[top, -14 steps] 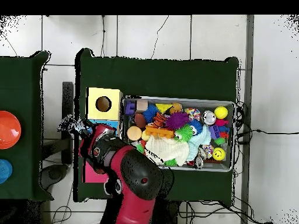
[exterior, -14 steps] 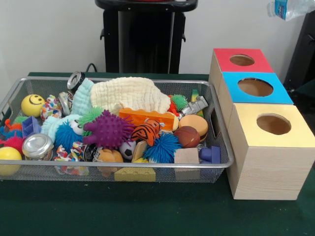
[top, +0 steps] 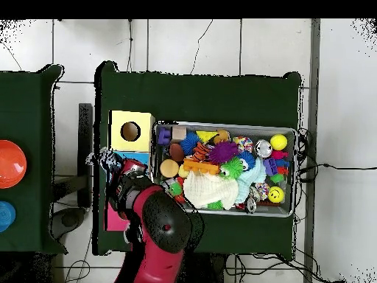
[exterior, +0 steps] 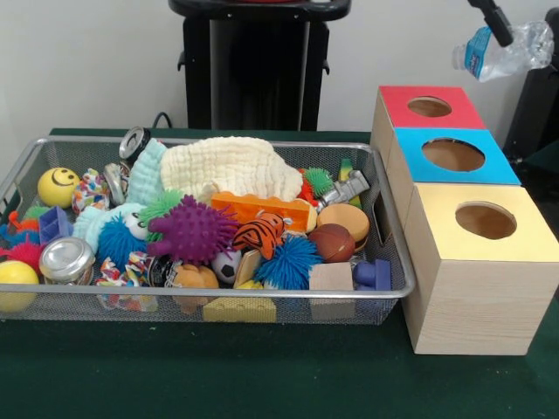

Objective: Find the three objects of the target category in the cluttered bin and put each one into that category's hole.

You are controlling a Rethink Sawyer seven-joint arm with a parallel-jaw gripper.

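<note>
Hand cut off at top edge, red box mostly under arm

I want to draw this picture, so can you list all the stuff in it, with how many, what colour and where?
bin: 1, silver mesh, on the green table, left of the boxes in the front view
boxes: 3, wooden, tops yellow, blue and red, each with a round hole, in a row beside the bin
cloth: 1, cream, at the bin's back middle
spiky ball: 1, purple, bin middle
smiley ball: 1, yellow, bin left
tiger toy: 1, orange striped, bin middle
bottle: 1, clear, blue label, in the air above the red box
arm: 1, red and black, over the boxes in the overhead view
pincer: 1, black, holding the bottle
</note>
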